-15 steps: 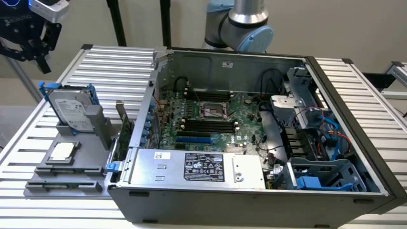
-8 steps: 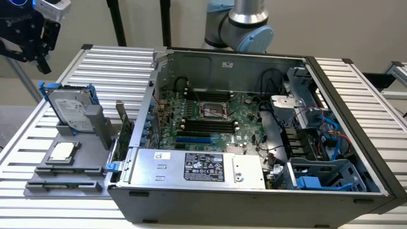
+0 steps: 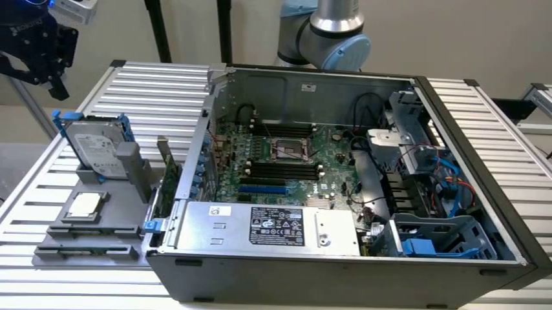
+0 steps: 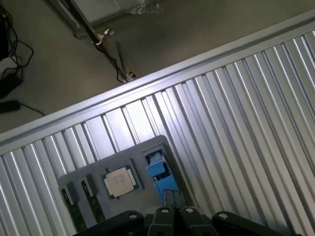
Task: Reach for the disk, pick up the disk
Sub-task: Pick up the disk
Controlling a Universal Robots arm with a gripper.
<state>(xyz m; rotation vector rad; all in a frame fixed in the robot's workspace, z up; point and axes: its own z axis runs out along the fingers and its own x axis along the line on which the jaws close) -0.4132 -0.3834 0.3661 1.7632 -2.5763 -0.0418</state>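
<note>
The disk [image 3: 93, 150], a silver-grey hard drive with a white label in a bright blue carrier, stands on edge in a grey holder [image 3: 129, 174] on the slatted table at the exterior view's left. My black gripper [image 3: 36, 55] hangs high above and behind it, well apart from it. From the wrist, the disk [image 4: 157, 171] appears edge-on as a blue strip just beyond my gripper [image 4: 173, 197]. Its two fingers are pressed together with nothing between them.
A small square silver chip [image 3: 84, 205] [image 4: 119, 181] lies on the grey tray [image 3: 61, 248] in front of the disk. The open computer case [image 3: 345, 194] with a silver box [image 3: 267, 226] sits to the exterior view's right of the holder. Slatted table [image 4: 236, 108] surrounds the tray.
</note>
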